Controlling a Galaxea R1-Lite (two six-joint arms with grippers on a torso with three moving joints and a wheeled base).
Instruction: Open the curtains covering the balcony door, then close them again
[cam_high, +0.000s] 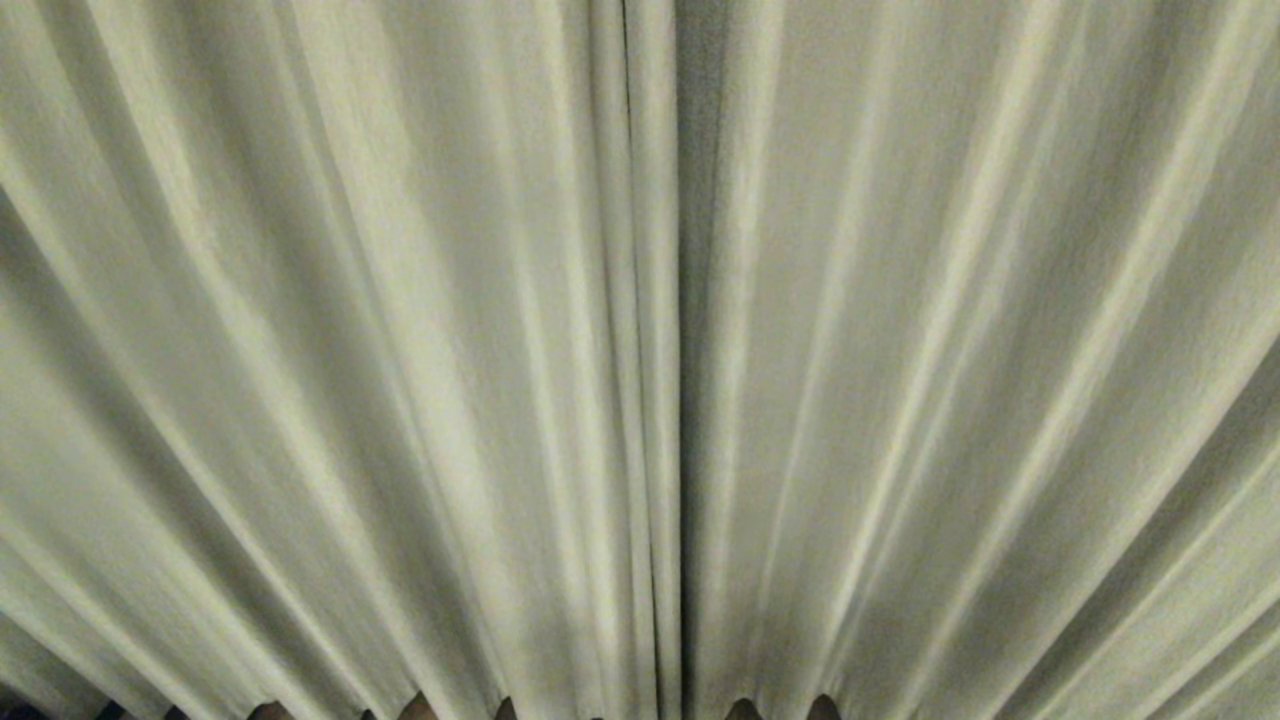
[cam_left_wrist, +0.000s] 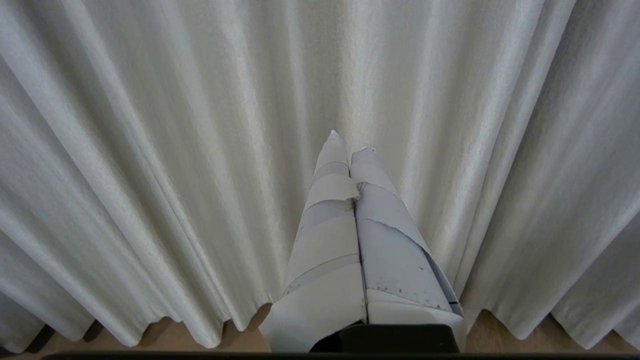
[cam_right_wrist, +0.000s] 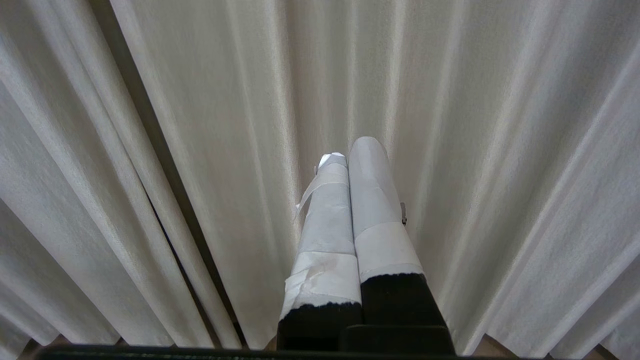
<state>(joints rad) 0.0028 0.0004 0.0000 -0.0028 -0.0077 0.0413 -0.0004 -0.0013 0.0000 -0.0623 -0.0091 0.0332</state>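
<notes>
Cloth: thick pale cream pleated curtains (cam_high: 400, 350) hang shut, so nothing's opened yet.
Jaws: your left gripper (cam_left_wrist: 350, 142) and right gripper (cam_right_wrist: 350, 150) are pressed together, empty.

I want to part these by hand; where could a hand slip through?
The curtains fill the head view. The only break is the dark seam where the two panels meet, near the middle. Elsewhere the pleats are continuous. A thin strip of floor shows under the hem. Both grippers are shut on nothing.
</notes>
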